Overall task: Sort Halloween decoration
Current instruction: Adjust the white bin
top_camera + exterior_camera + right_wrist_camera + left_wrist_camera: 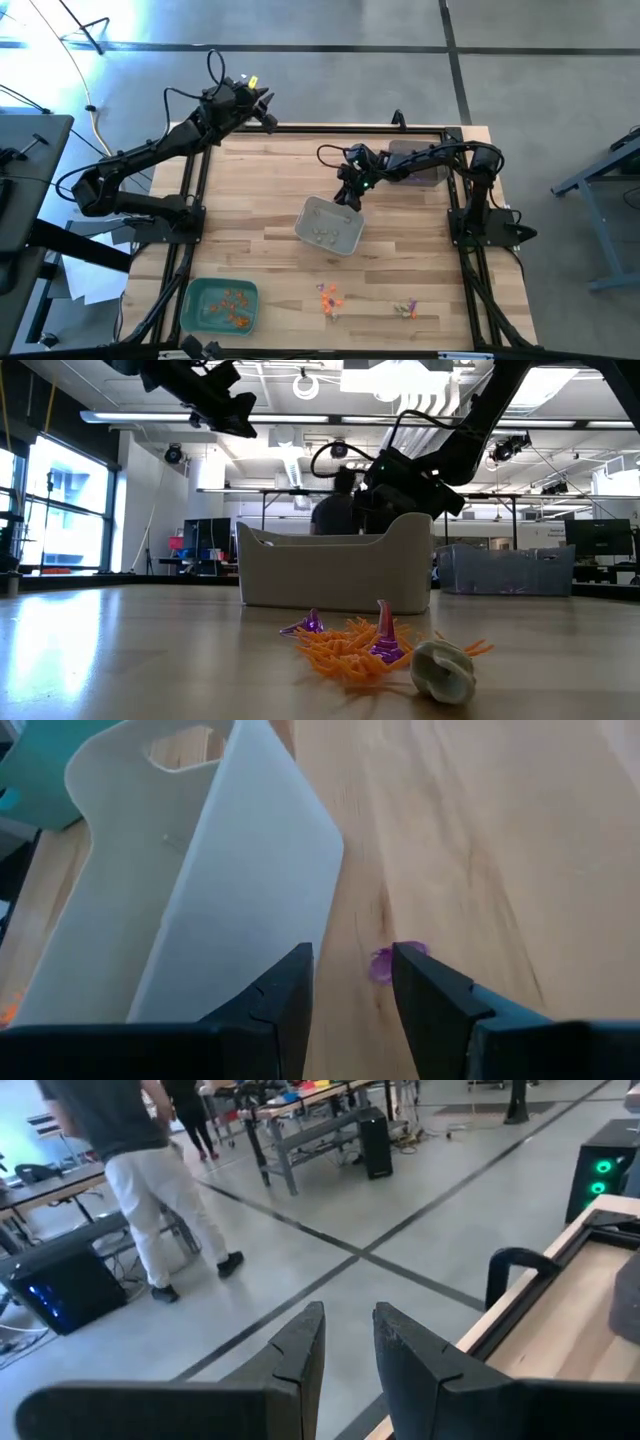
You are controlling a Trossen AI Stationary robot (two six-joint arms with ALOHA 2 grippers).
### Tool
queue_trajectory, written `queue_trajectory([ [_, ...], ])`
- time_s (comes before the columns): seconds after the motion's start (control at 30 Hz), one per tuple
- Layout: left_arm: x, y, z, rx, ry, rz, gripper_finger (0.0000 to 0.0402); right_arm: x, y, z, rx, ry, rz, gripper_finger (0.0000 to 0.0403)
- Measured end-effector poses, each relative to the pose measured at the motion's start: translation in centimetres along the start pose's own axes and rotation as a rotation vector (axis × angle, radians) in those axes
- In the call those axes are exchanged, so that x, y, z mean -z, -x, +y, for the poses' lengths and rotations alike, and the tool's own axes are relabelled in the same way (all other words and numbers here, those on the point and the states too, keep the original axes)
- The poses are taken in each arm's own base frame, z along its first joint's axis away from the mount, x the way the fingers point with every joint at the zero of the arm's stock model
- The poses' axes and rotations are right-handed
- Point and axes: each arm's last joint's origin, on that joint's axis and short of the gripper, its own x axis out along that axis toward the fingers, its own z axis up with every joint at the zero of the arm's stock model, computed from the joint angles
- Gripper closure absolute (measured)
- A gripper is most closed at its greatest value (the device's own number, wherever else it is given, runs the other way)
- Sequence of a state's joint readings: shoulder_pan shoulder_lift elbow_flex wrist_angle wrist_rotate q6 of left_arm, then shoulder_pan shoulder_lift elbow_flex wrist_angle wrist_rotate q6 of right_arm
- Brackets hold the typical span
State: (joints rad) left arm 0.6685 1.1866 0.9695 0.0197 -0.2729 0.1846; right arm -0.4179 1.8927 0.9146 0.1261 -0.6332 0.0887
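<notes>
Trinkets for the sorting job lie in several spots on the wooden table [270,190]: a small orange and purple cluster [329,297] near the front edge, a second little purple and pale bunch [405,309] just to its right, orange pieces inside the green tray [193,310] at the front left corner, and a few pale pieces in the whitish tray [352,243] at the table's middle. From table height, the orange cluster [345,645] shows with purple cones on it and a pale rounded piece [445,669] touching its side, all in front of the whitish tray [335,570]. The right gripper [349,192] hangs low beside the far wall of that tray; its fingers [280,995] are parted with a narrow gap and hold nothing, and a single purple trinket [384,962] lies on the bare wood beside the tray's outer wall [250,890]. The left gripper [262,110] waits raised past the far left edge of the table, fingers [300,1355] slightly apart and empty. A clear bin [420,160] sits at the far right. A person [140,1170] walks on the floor beyond the table.
</notes>
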Motion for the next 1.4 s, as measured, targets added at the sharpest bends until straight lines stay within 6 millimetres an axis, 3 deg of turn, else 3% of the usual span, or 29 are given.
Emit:
queue_trajectory([
  [0.8,0.2,0.0,-0.2,0.025,0.303,0.021,0.0326,0.0,-0.2,0.1,0.072,-0.04,-0.009,0.0269],
  [1.1,1.5,0.2,-0.6,0.101,0.224,0.159,0.0326,-0.8,-0.3,0.4,0.078,-0.205,-0.091,0.0269],
  [1.4,2.1,0.3,-0.6,0.12,0.058,0.214,0.0326,-0.7,-1.9,2.8,0.067,-0.241,-0.087,0.0269],
])
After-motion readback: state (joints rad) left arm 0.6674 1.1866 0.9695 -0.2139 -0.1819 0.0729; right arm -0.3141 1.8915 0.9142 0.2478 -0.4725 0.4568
